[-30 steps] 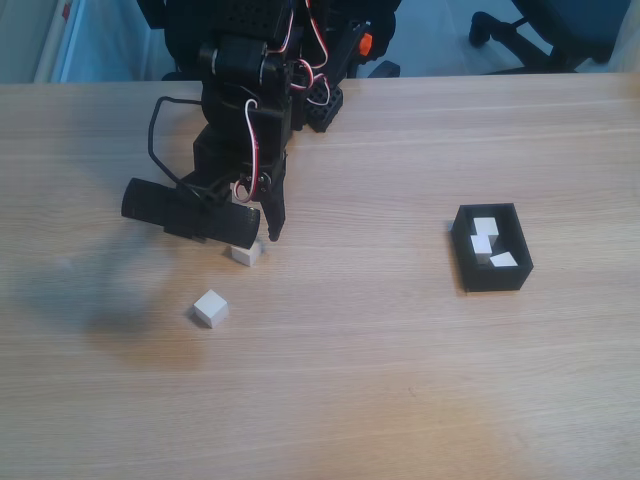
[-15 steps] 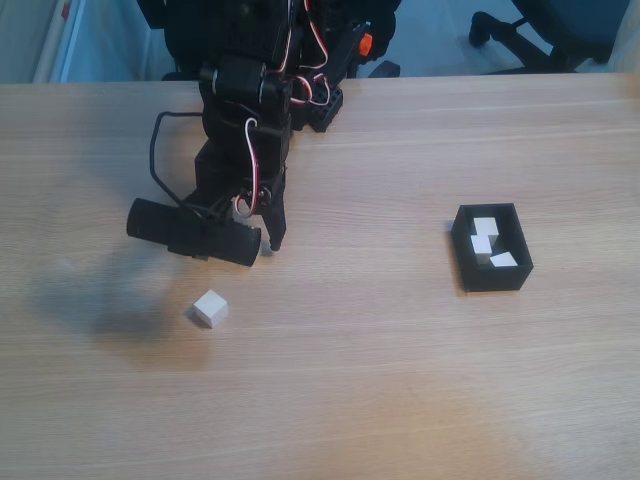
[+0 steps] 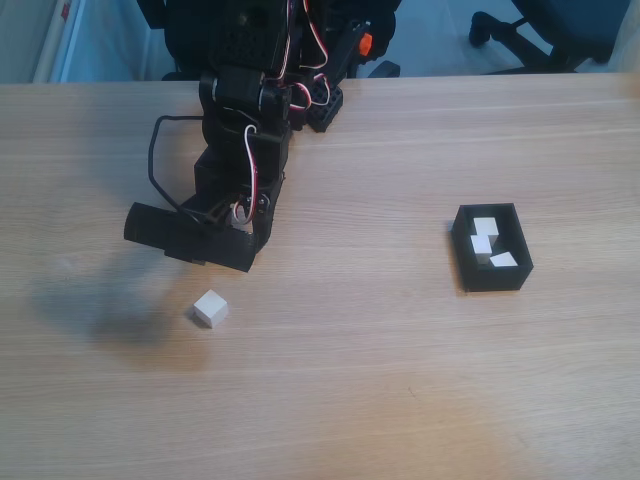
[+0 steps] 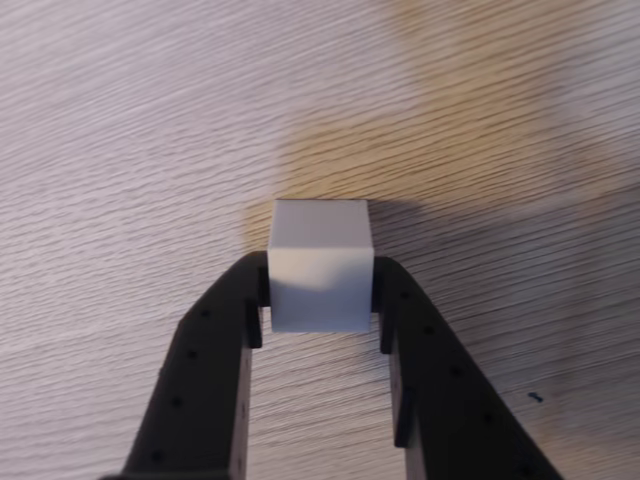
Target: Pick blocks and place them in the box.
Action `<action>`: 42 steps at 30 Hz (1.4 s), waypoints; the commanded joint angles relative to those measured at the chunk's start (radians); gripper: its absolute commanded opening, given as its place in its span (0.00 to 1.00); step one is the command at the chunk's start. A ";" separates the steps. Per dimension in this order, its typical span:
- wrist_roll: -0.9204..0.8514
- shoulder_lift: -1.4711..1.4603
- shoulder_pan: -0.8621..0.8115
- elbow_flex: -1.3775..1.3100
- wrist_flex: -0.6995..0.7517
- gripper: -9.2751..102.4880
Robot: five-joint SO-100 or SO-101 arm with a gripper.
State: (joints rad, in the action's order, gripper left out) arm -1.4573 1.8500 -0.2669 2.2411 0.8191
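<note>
In the wrist view your gripper (image 4: pixel 320 300) comes in from the bottom edge, and its two black fingers (image 4: pixel 215 380) are closed on a white block (image 4: pixel 320 265), one finger pressed against each side of it. The block's top face is lit, its near face shaded, and the wood grain of the worktop (image 4: pixel 120 120) runs across behind it with a soft shadow just past the cube.

In the fixed view, nearest you, bare worktop (image 3: pixel 400 400) fills the lower part. Next comes a second block (image 3: pixel 210 308) lying free on the wood, left of centre, a little tilted to the grain and apart from the arm. Just behind it sits the arm (image 3: pixel 240 150), bent low over the worktop, with a black cylindrical camera body (image 3: pixel 190 236) slung across its lower end (this hides the fingertips, so the held block can't be made out here). Red and white wires (image 3: pixel 300 40) loop over the upper joints.

Well to the right, about level with the arm's lower end, stands the box (image 3: pixel 490 275), a small black open tray. Three blocks (image 3: pixel 484 243) lie inside it, close together. At the far edge, beyond the worktop, part of a chair base (image 3: pixel 500 25) shows on the floor.
</note>
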 commanded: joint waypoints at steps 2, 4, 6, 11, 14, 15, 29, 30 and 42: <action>0.041 0.106 0.084 -0.003 0.035 0.08; 0.078 0.161 0.149 -0.003 0.074 0.08; 0.124 0.219 0.233 -0.003 0.115 0.08; 0.264 0.318 0.454 -0.043 0.222 0.08; 0.354 0.328 0.571 -0.092 0.268 0.08; 0.376 0.328 0.603 -0.106 0.268 0.08; 0.511 0.141 0.801 -0.325 0.138 0.08; 0.520 0.120 0.815 -0.351 0.135 0.08; 0.612 -0.028 1.017 -0.557 0.179 0.08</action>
State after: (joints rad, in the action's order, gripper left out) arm -0.8590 1.8239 0.7179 1.7518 0.9956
